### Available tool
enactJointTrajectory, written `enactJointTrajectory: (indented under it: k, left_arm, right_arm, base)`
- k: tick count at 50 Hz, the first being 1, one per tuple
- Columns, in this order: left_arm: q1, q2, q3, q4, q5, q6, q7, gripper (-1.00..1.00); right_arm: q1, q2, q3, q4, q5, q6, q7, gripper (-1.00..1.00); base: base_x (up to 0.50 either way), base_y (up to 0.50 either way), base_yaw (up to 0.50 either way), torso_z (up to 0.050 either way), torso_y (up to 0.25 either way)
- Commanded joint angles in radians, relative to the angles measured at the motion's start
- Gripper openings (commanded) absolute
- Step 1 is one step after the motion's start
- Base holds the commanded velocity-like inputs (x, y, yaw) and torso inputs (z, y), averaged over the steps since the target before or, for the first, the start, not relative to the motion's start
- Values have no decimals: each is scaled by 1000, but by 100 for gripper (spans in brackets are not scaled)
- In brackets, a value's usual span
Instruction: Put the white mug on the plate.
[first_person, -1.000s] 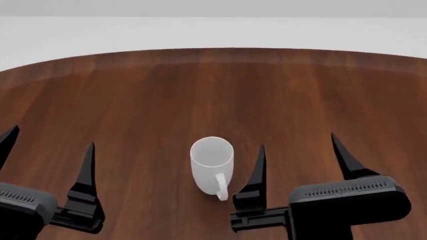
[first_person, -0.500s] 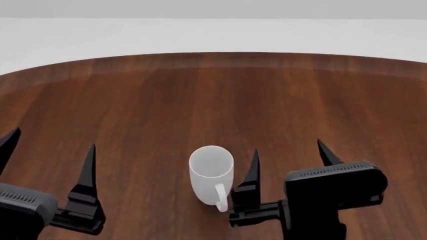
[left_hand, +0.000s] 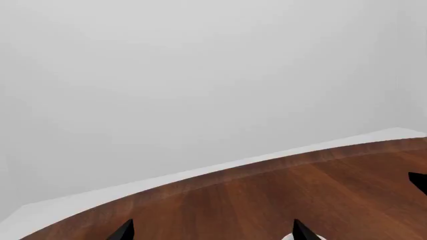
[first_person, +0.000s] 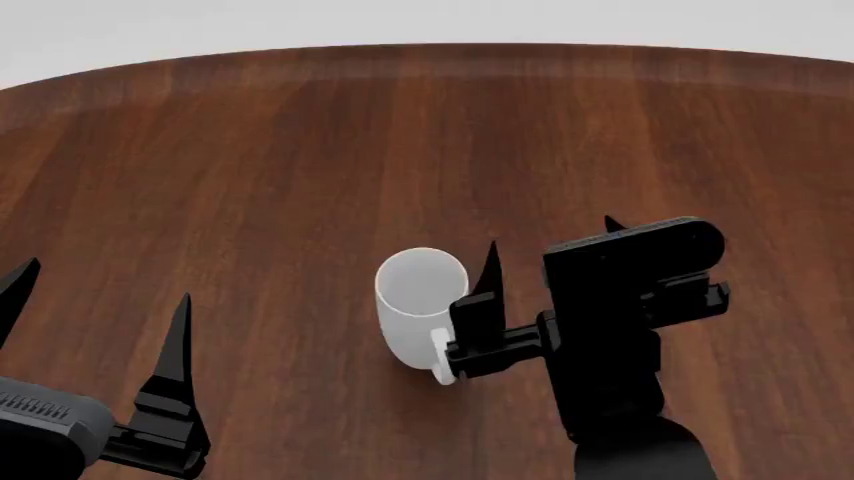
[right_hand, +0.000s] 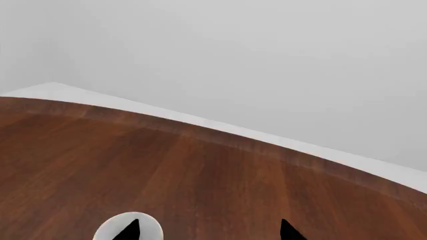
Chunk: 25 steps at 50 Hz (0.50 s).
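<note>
The white mug (first_person: 419, 312) stands upright on the wooden table (first_person: 267, 170), its handle (first_person: 439, 368) facing the near edge. My right gripper (first_person: 549, 248) is open just right of it. The mug is outside the jaws, close beside the left finger (first_person: 486, 272), and I cannot tell if they touch. In the right wrist view that gripper (right_hand: 209, 232) has one fingertip over the mug's rim (right_hand: 151, 230). My left gripper (first_person: 96, 300) is open over bare wood at the near left, and its wrist view (left_hand: 212, 234) shows only a sliver of the mug (left_hand: 287, 238). The plate is out of view.
The round table's far edge (first_person: 427, 50) curves across the top of the head view, with a pale grey floor or wall beyond it. Only bare dark wood lies around the mug. The right arm's black body (first_person: 621, 330) rises over the near right part of the table.
My right gripper has moved forward and down, ending close against the mug's right side. The head view has shifted so the table fills more of it. Mug and left gripper stay put.
</note>
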Motion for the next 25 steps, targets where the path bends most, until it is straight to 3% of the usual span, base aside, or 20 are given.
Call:
enactJointTrajectory:
  k: [1, 25]
  left_arm:
    - [5, -4, 7, 6, -4, 5, -3, 100]
    - [4, -19, 26, 104, -4, -42, -27, 100]
  right_arm:
    - [211, -14, -62, 281, -28, -12, -46, 100]
    - [274, -20, -95, 305, -30, -4, -58, 100]
  base:
    - [0, 0, 0, 33, -182]
    - [0, 0, 0, 33, -182]
